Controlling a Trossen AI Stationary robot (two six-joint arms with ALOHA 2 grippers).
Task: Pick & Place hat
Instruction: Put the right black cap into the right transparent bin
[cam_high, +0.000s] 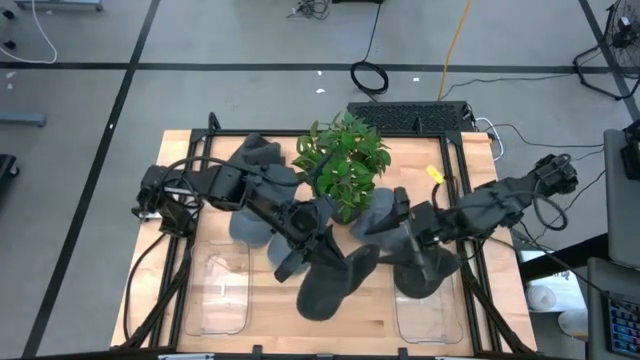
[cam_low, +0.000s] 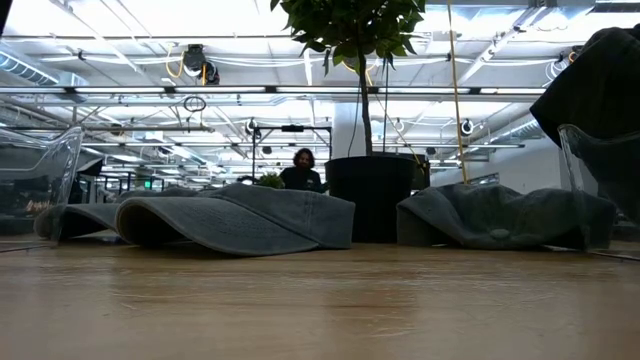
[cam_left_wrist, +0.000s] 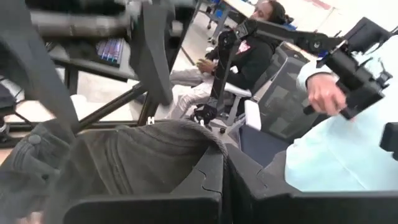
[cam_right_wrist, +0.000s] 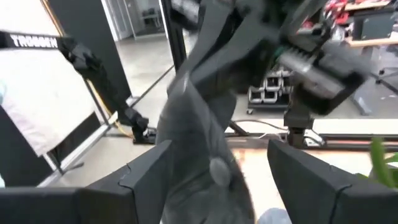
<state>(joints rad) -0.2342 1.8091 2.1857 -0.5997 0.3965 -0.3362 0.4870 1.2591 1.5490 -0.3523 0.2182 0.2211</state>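
My left gripper (cam_high: 318, 238) is raised above the middle of the table and shut on a grey hat (cam_high: 335, 285), which hangs below it. In the left wrist view the hat (cam_left_wrist: 137, 162) bulges beside the shut fingers (cam_left_wrist: 222, 180). My right gripper (cam_high: 405, 240) is open and level with it, reaching in from the table's right. In its wrist view the hanging hat (cam_right_wrist: 199, 124) runs down between its two spread fingers (cam_right_wrist: 217, 155). More grey hats lie on the table: several from the far left (cam_high: 262, 160) toward the middle and one by the plant (cam_high: 378, 212). My left gripper pinches the hat's rim (cam_left_wrist: 208, 146) between its two shut fingers, which point almost level toward the table's right. The hat hangs slack below the fingers, clear of the table. My right gripper has a finger (cam_right_wrist: 149, 171) on each side of the hat; I cannot tell whether either touches it.
A potted plant (cam_high: 345, 160) stands at the far middle, with a dark pot (cam_low: 375, 195). Clear bins sit at the near left (cam_high: 222, 295) and near right (cam_high: 430, 315). Hats lie flat on the wood (cam_low: 240, 220), (cam_low: 500, 215). People sit beyond the table.
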